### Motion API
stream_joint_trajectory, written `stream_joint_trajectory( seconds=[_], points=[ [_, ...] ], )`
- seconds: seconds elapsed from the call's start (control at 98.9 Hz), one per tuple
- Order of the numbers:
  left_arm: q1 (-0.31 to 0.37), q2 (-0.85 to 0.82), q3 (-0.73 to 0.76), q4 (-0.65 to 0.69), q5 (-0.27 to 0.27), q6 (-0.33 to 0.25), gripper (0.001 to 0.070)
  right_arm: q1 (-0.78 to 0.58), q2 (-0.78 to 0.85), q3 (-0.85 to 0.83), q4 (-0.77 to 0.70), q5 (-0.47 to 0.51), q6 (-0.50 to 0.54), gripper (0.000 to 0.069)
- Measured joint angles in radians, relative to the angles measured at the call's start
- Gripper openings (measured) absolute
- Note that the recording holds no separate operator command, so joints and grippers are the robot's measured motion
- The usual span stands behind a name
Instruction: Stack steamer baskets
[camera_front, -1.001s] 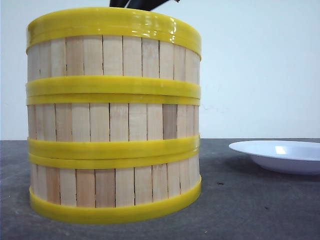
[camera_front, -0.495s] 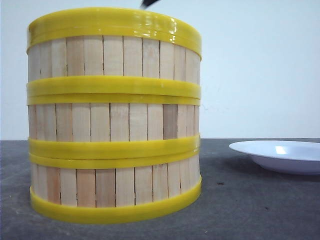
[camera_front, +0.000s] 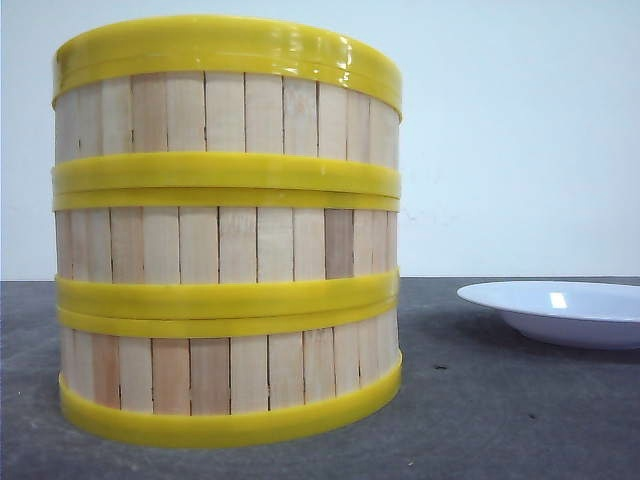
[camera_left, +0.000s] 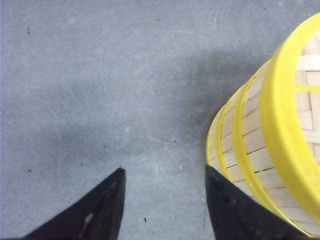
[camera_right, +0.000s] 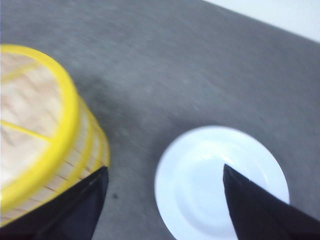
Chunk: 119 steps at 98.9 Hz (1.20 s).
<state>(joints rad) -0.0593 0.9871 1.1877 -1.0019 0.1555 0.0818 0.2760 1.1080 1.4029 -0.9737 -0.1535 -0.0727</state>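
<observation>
Three steamer baskets (camera_front: 228, 230) with light wooden slats and yellow rims stand stacked in one tower at the left of the front view. From the left wrist the stack (camera_left: 272, 145) shows from above, beside my left gripper (camera_left: 165, 172), which is open over bare table with nothing between its fingers. The right wrist view shows the stack's top rim (camera_right: 47, 145) to one side. My right gripper (camera_right: 162, 172) is open and empty, high above the table between the stack and the plate. Neither gripper appears in the front view.
A white plate (camera_front: 560, 312) lies on the dark grey table (camera_front: 500, 420) to the right of the stack; it also shows below my right gripper as the white plate (camera_right: 210, 185). A pale wall stands behind the table.
A dark gripper tip seen above the stack's top rim has risen out of the front view. The stack and plate have not moved.
</observation>
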Motion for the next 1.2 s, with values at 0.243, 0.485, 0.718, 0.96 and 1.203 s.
stream_joint_trajectory(
  seconds=[0.243,0.485,0.718,0.96,1.203],
  points=[
    [0.0,-0.008,-0.019,0.006,0.0,-0.023,0.0299,-0.157,-0.181,-0.322,0.034,-0.001,0.03,0.0452],
    [0.0,-0.081,-0.156,0.061,0.0,-0.042,0.0299,-0.228,-0.293,-0.478,0.046,-0.001,0.068,0.0452],
    [0.0,-0.096,-0.192,0.095,0.0,-0.046,0.0299,-0.229,-0.298,-0.492,0.051,-0.002,0.081,0.0452],
    [0.0,-0.097,-0.192,0.102,0.0,-0.051,0.0054,-0.229,-0.298,-0.492,0.052,-0.002,0.097,0.0095],
    [0.0,-0.096,-0.192,0.101,0.0,-0.073,0.0019,-0.229,-0.298,-0.492,0.073,-0.003,0.103,0.0021]
  ],
)
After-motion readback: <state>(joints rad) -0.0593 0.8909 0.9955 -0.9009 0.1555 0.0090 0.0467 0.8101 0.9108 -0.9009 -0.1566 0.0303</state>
